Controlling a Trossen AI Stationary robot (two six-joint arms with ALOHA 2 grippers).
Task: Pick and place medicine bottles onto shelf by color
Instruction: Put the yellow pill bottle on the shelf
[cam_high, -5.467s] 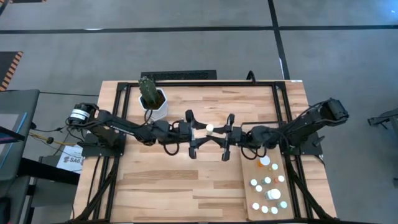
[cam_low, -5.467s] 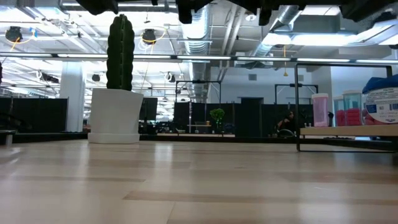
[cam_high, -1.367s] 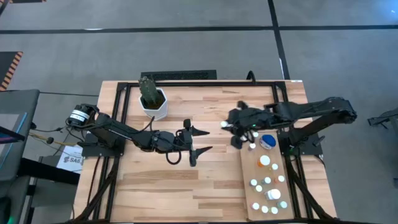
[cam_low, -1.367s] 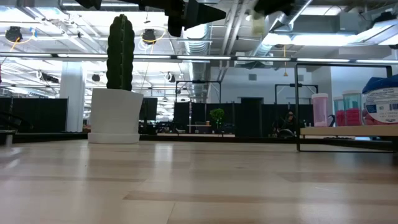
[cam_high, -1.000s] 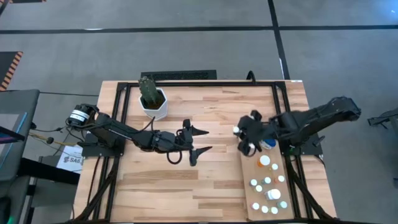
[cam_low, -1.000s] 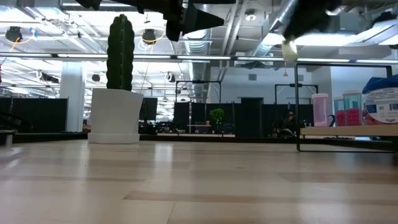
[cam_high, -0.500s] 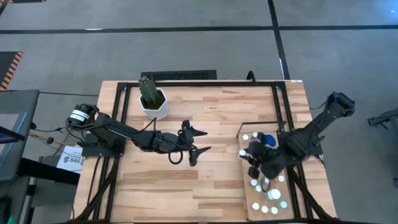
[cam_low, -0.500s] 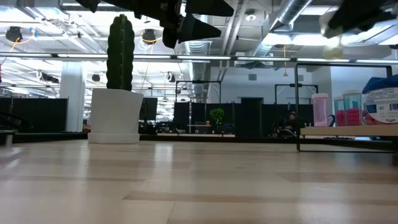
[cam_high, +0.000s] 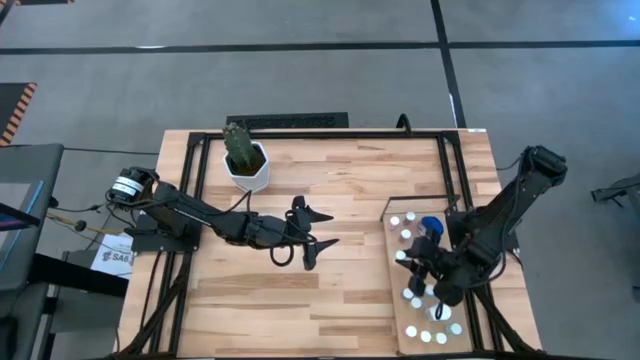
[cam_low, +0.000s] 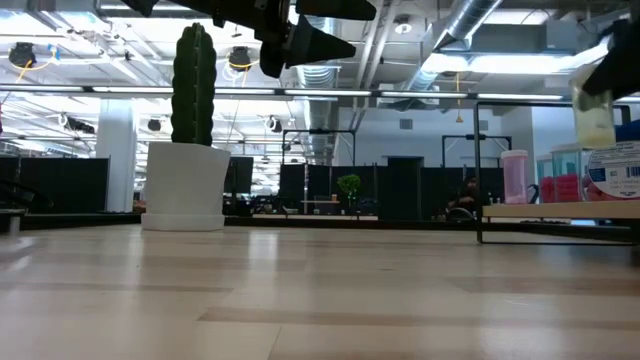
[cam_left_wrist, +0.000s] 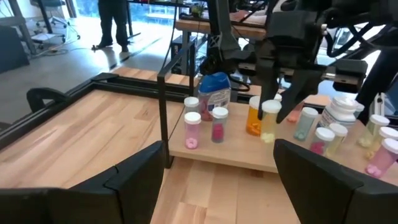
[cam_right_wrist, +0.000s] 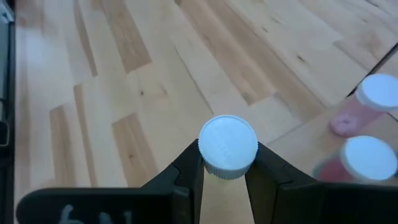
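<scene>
A: What crowds your right gripper (cam_high: 412, 271)?

B: You have it over the pale plywood shelf panel with the dark edge (cam_high: 397, 318), at the table's right side, clenched on a small yellow-green vial with a white cap (cam_left_wrist: 270, 120). White-capped medicine bottles (cam_high: 432, 322) stand all around it, and a larger white bottle with a blue lid (cam_left_wrist: 216, 90) is just behind.

A: How many can you count?

B: From the left wrist, two pink vials (cam_left_wrist: 192, 130) at the shelf's front corner, one orange bottle (cam_left_wrist: 253, 116) beside the held vial, and more pale ones behind it; the full count you cannot tell.

A: And your left gripper (cam_high: 313, 227)?

B: Fingers spread wide, holding nothing, above mid-table, well apart from the shelf.

A: Anything only one view shows?

B: The right wrist view shows the white cap pinched between both fingers (cam_right_wrist: 186, 171). The low view shows the white pot with a green cactus (cam_low: 187, 183) upright at the far left.
</scene>
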